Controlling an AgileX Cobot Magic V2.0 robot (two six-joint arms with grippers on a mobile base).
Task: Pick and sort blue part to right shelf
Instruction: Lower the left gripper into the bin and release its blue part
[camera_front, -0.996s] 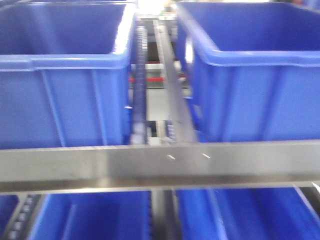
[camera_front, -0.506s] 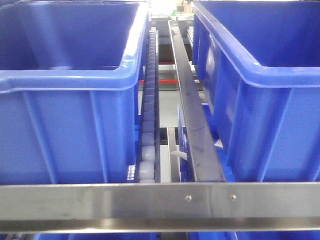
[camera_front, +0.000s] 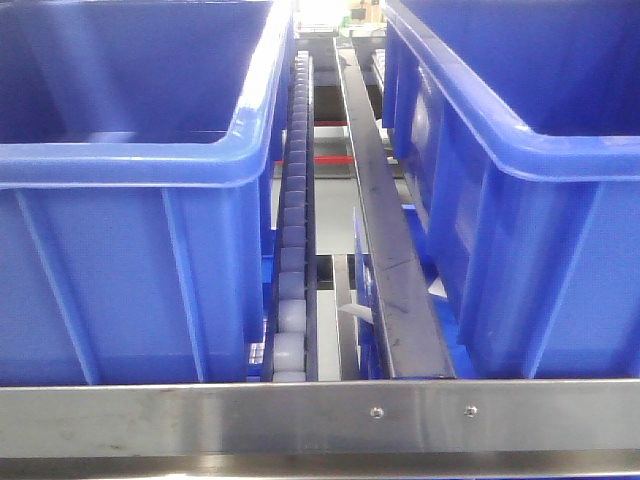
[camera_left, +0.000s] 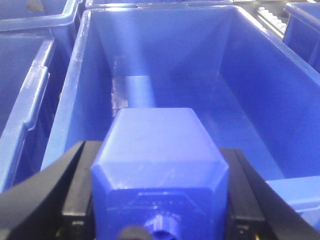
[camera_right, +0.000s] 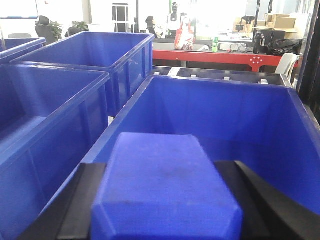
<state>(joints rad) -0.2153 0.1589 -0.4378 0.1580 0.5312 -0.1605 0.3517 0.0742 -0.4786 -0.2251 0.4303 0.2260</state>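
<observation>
My left gripper (camera_left: 159, 165) is shut on a blue part (camera_left: 157, 160), a chunky block with bevelled edges, held above the open mouth of a large blue bin (camera_left: 250, 90). My right gripper (camera_right: 165, 190) is shut on a second blue part (camera_right: 165, 185), held over another large blue bin (camera_right: 280, 130). In the front view the right shelf shows as a grey steel front rail (camera_front: 300, 415) with two screws, a white roller track (camera_front: 292, 250) running back, and blue bins left (camera_front: 120, 200) and right (camera_front: 520, 180). Neither gripper appears in the front view.
A dark metal divider rail (camera_front: 385, 240) runs beside the roller track between the bins. More blue bins (camera_right: 45, 115) stand to the left in the right wrist view. Behind them is a red-framed workbench (camera_right: 225, 52) with clutter.
The front view has shifted: the steel front rail has dropped from mid-frame to the bottom edge, and the lower-tier bins have gone out of view. The bins appear closer.
</observation>
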